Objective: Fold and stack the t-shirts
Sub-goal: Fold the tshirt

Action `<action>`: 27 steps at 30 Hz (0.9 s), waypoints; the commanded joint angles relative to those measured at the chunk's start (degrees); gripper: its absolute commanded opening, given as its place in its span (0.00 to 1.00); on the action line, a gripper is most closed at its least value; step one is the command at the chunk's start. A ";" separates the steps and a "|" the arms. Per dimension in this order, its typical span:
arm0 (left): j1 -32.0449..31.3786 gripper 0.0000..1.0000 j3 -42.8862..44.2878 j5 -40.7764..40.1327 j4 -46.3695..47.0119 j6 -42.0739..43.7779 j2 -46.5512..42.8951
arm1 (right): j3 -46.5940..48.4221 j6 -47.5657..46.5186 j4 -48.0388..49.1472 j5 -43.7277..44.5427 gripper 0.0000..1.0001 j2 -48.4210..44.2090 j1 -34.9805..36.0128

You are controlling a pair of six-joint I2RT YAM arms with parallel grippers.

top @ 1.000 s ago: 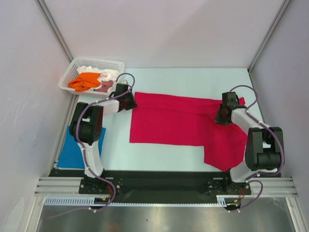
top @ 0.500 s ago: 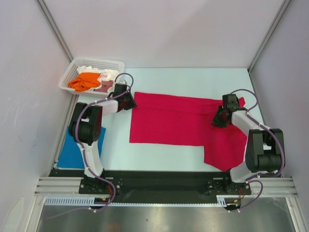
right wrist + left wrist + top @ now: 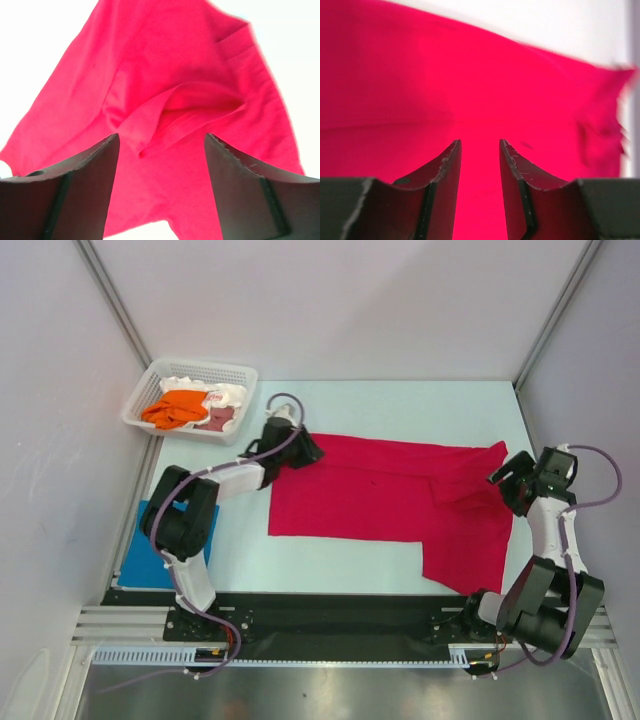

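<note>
The large crimson t-shirt [image 3: 370, 490] lies spread across the middle of the table, its right part folded over in a loose flap [image 3: 170, 115]. My left gripper [image 3: 308, 452] hovers at the shirt's far left corner. Its jaws [image 3: 480, 150] stand a narrow gap apart, with only red cloth showing below them. My right gripper [image 3: 500, 480] sits at the shirt's right edge, jaws [image 3: 162, 145] wide apart and empty above the cloth. A folded blue t-shirt [image 3: 145, 552] lies at the near left. Orange [image 3: 175, 408], dusty-pink [image 3: 215, 420] and white [image 3: 228, 392] t-shirts lie in the basket.
The white lattice basket [image 3: 205, 365] stands at the far left corner. Grey enclosure walls close in the left, back and right sides. The left arm stretches over the table between the basket and the red shirt.
Both grippers have opened and let go of the red shirt. The left gripper slid right onto the shirt's far left corner. The right arm pulled back to the right edge.
</note>
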 commanded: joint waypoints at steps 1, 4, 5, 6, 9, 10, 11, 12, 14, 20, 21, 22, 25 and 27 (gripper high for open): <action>-9.65 0.41 2.99 6.83 10.21 -6.29 2.64 | -2.03 3.00 5.91 -6.47 0.79 2.35 -3.84; -15.46 0.45 8.17 11.66 15.56 -9.63 8.70 | -0.71 2.21 7.42 -7.01 0.82 5.69 -5.95; -16.69 0.49 11.40 12.98 16.45 -10.08 10.63 | -0.19 1.69 7.86 -6.83 0.82 6.57 -6.04; -19.05 0.50 13.52 14.64 16.98 -10.08 12.30 | 0.51 1.25 8.04 -5.87 0.81 8.58 -6.04; -21.88 0.49 20.30 16.33 13.57 -8.42 17.50 | 3.06 -1.30 11.37 -5.86 0.79 12.36 -6.04; -21.98 0.47 20.66 16.42 13.73 -8.07 18.03 | 4.20 -1.74 14.08 -6.21 0.77 14.72 -6.04; -21.98 0.43 20.75 16.42 13.99 -7.80 17.95 | 4.91 -2.10 15.32 -6.83 0.74 16.14 -6.04; -21.28 0.40 21.10 16.24 13.04 -6.93 17.77 | 5.87 -2.01 16.29 -7.01 0.72 17.37 -5.96; -20.14 0.39 22.76 14.84 9.88 -3.59 17.07 | 8.06 -1.84 19.81 -7.18 0.59 20.63 -5.69; -12.14 0.39 24.61 17.73 5.21 -2.61 17.68 | 17.82 -2.97 20.53 -7.44 0.59 32.13 -4.64; -10.39 0.39 24.88 18.43 4.25 -2.61 18.47 | 20.62 -3.24 20.17 -7.62 0.60 33.54 -4.55; -9.50 0.39 24.88 18.61 3.89 -2.87 18.65 | 21.69 -3.59 20.17 -7.88 0.60 34.77 -4.38; -7.39 0.37 24.27 21.07 4.59 -3.84 19.44 | 25.91 -3.77 17.37 -8.24 0.59 38.82 -3.94; -8.43 0.36 25.05 23.44 4.68 -5.32 20.23 | 25.58 -2.46 14.82 -6.93 0.56 37.70 -3.67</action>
